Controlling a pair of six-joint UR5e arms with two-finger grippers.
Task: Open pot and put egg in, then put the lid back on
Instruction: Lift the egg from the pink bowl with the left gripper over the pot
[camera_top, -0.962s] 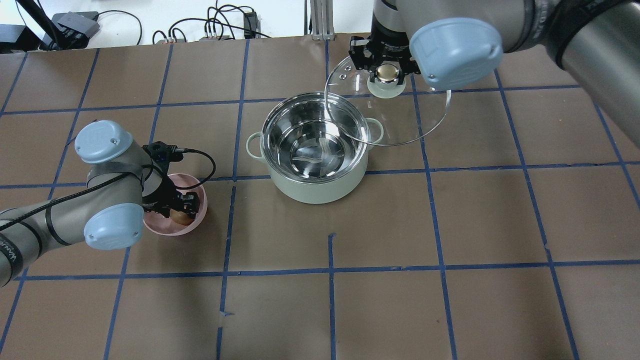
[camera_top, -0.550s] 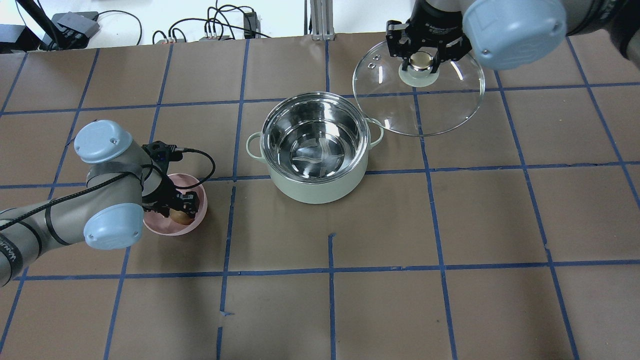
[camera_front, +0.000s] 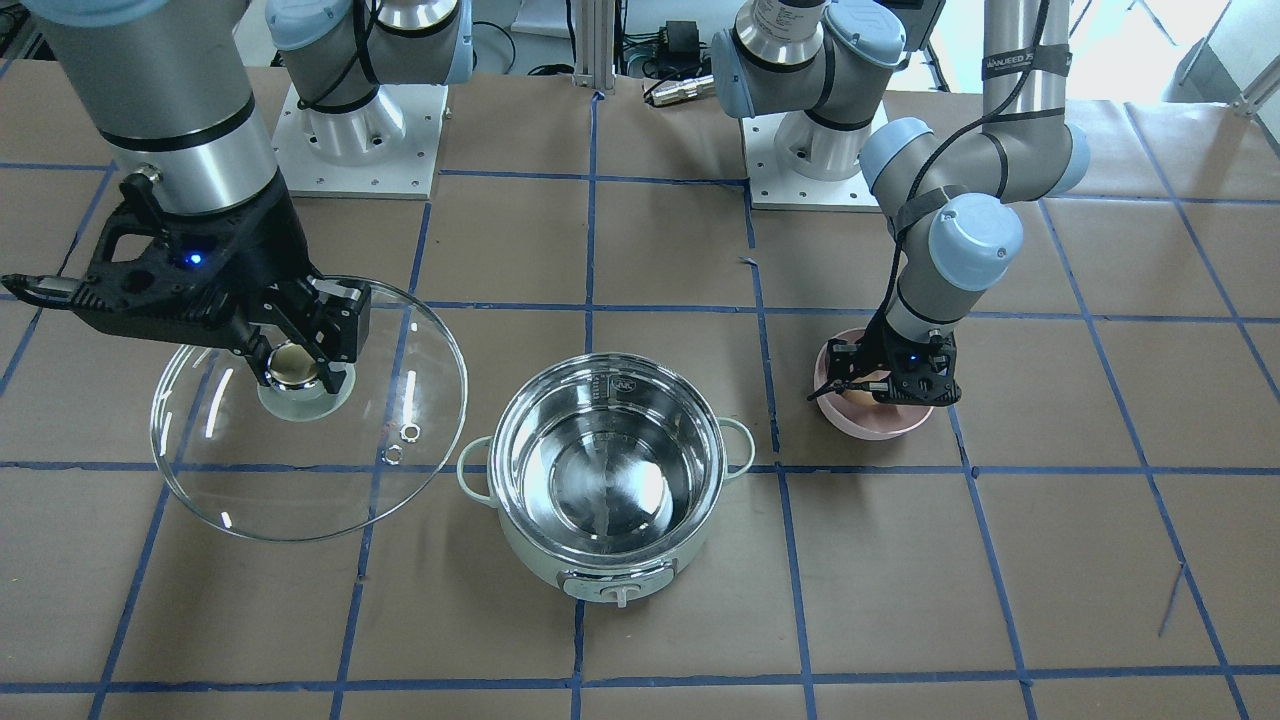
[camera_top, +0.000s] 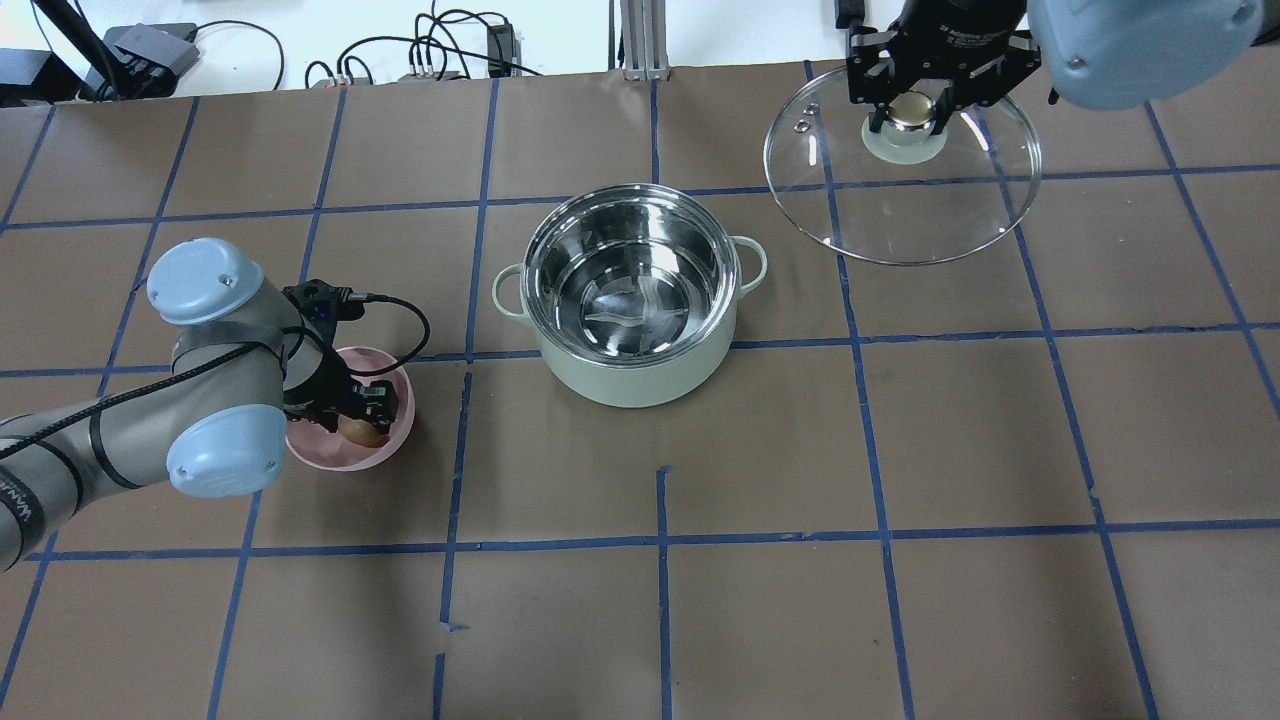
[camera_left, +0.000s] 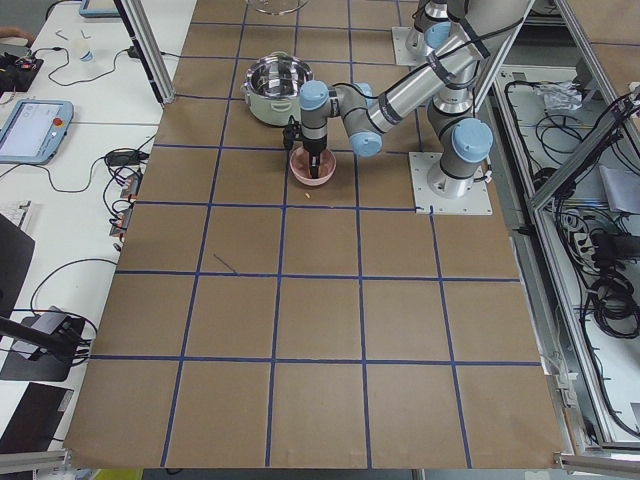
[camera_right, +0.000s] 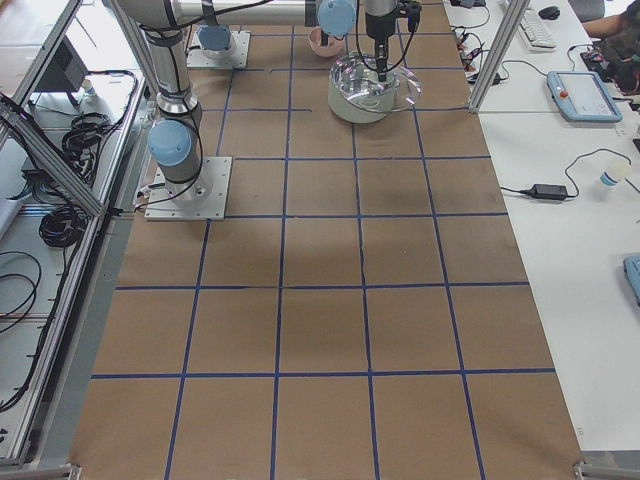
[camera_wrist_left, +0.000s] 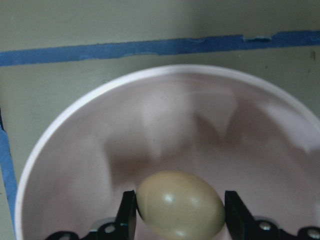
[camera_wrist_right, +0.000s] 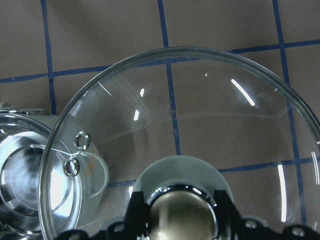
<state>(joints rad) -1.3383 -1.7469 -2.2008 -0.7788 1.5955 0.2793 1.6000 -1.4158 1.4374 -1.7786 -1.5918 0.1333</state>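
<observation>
While the pot stands open in the middle of the table, we see its pale mint-green outer wall, round and smooth, wrapped about a bright steel interior that mirrors the light, with a small loop handle on either side and a control knob on the face turned away from the robot. Brown paper covers the table, marked into squares by blue tape. We find the lid off the pot and out to its right in the overhead view, near the right loop handle but not touching it: a wide disc of clear glass with a thin metal rim, two small steam holes near its edge, and a pale-green base under a shiny metal ball. The right gripper is clamped narrowly on that ball, its black fingers against either side, carrying the lid by it. Well apart on the pot's other side sits the pink bowl, matte and smooth-walled, and low inside it lies the egg, tan, oval and faintly glossy. The left gripper reaches down into the bowl, closed to the egg's width, its fingers touching both sides. We cannot tell whether the egg rests on the bowl's floor.
</observation>
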